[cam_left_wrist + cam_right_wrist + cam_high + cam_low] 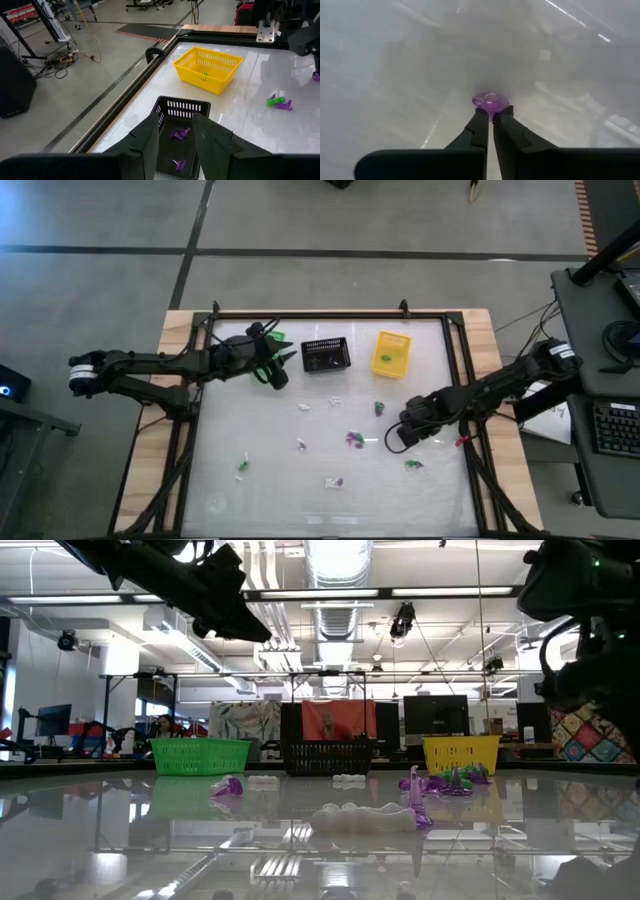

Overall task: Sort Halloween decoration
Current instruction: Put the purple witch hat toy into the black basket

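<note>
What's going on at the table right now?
The robot is sorting tiny trinkets into baskets. The right gripper has shut on a purple trinket down at the table, right of centre. The left gripper hangs partly open to the left of the black basket, which already holds purple pieces. The yellow basket holds a green one. More trinkets lie scattered across the table.

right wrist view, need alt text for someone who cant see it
The right gripper has its two dark fingers closed on a small purple trinket, pinched at their tips just over the pale, glossy table. Nothing else can be made out around it.
</note>
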Controlling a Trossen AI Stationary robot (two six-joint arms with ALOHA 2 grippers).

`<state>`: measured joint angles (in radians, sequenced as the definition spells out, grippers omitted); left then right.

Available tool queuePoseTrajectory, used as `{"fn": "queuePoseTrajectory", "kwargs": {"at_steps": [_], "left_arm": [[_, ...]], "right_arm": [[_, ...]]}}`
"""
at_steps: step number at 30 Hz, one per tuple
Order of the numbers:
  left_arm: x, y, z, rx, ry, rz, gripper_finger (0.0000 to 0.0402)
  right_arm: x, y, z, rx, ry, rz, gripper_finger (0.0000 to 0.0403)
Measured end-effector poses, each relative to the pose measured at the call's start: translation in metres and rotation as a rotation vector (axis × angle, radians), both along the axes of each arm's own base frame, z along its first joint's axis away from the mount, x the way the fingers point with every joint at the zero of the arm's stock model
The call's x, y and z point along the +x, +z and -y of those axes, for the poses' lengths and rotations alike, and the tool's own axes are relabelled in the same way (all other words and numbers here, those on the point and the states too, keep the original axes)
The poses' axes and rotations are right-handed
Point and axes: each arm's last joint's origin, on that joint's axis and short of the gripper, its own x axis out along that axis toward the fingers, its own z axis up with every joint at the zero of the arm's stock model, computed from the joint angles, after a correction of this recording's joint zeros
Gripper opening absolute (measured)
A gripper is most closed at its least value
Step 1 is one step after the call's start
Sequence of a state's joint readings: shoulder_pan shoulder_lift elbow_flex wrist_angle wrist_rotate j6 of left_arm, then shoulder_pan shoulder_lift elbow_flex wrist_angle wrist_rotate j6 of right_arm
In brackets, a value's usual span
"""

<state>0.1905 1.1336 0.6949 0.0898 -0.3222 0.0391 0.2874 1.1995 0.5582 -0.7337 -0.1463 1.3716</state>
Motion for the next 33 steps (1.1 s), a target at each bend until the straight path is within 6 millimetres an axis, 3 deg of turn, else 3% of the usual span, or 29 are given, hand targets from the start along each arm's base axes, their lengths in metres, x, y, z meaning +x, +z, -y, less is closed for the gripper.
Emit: {"fn": "queuePoseTrajectory", "kwargs": {"at_steps": [13, 15, 20, 23, 27, 33], "left_arm": [[0.000, 0.000, 0.000, -0.013, 0.005, 0.009, 0.0103], [0.000, 0.000, 0.000, -0.018, 0.007, 0.011, 0.0103], [0.000, 0.000, 0.001, -0.028, -0.015, 0.013, 0.0103], [0.000, 0.000, 0.001, -0.044, -0.011, 0.021, 0.0103], [0.000, 0.000, 0.001, -0.057, -0.006, 0.028, 0.0103], [0.000, 0.000, 0.001, -0.058, -0.005, 0.029, 0.0103]], "right_arm": [[0.026, 0.033, 0.003, -0.109, 0.128, 0.197, 0.0008], [0.029, 0.037, 0.004, -0.131, 0.241, 0.230, 0.0008], [0.031, 0.040, -0.004, -0.195, 0.746, 0.298, 0.0009], [0.030, 0.040, -0.004, -0.224, 0.887, 0.305, 0.0013], [0.031, 0.039, -0.003, -0.273, 0.923, 0.297, 0.0045], [0.036, 0.025, -0.005, -0.253, 0.857, 0.220, 0.0124]]}}
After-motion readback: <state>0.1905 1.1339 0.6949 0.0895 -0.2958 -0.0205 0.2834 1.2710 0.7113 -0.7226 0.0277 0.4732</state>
